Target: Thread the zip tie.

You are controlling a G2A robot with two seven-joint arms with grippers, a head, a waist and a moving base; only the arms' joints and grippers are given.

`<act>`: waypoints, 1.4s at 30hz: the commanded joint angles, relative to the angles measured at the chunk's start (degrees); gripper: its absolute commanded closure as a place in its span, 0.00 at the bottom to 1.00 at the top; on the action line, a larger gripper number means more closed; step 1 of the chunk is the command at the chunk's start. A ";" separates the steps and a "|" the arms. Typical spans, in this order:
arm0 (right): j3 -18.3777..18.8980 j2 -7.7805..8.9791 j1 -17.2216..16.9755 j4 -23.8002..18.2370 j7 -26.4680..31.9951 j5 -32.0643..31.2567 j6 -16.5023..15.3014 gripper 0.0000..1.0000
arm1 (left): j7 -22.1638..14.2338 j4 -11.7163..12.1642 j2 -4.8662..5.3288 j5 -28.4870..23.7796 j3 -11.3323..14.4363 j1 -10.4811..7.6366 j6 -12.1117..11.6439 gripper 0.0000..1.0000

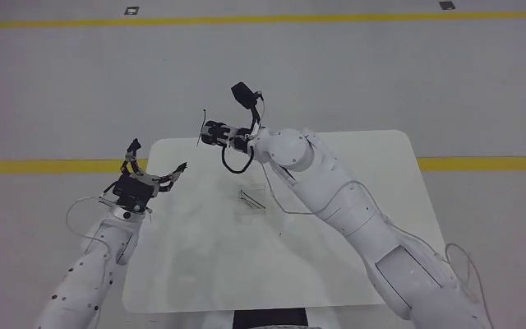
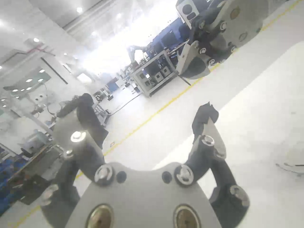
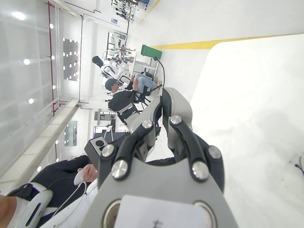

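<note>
The right tool (image 1: 207, 132) is clenching a black zip tie (image 1: 202, 122) over the far left corner of the counter (image 1: 345, 247), its strap running roughly near-to-far. The left tool (image 1: 158, 158), released and spread wide, is hovering to its left and nearer, facing it.

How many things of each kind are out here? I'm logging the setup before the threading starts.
Grippers: 2, left gripper and right gripper
Black zip tie in the right gripper: 1
Cluster of black strips on the table: 1
Table: 1
Total: 5
</note>
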 commanded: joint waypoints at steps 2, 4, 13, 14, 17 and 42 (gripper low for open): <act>0.00 0.00 0.00 0.00 0.00 0.00 0.00 1.00 | -0.66 -0.21 0.18 0.00 0.43 -0.42 0.23 0.00; -0.08 -0.03 -0.73 -0.68 -1.27 -0.57 0.10 1.00 | -1.22 -0.45 0.65 0.00 1.49 -1.09 1.70 0.00; -2.11 -1.57 -0.61 -2.66 -6.83 -2.41 6.25 1.00 | -2.48 1.40 4.77 0.00 10.92 -7.03 10.04 0.00; -2.31 -1.76 -0.58 -2.70 -7.23 -2.40 6.70 1.00 | -2.58 1.74 5.21 0.00 11.99 -7.73 11.08 0.00; -2.75 -2.29 -0.67 -2.76 -8.51 -2.30 8.01 1.00 | -3.63 2.99 6.53 0.00 15.42 -9.98 14.44 0.00; -2.73 -3.51 -2.36 -4.28 -10.18 -4.74 10.56 1.00 | -4.03 6.23 8.22 0.00 22.46 -16.47 16.56 0.34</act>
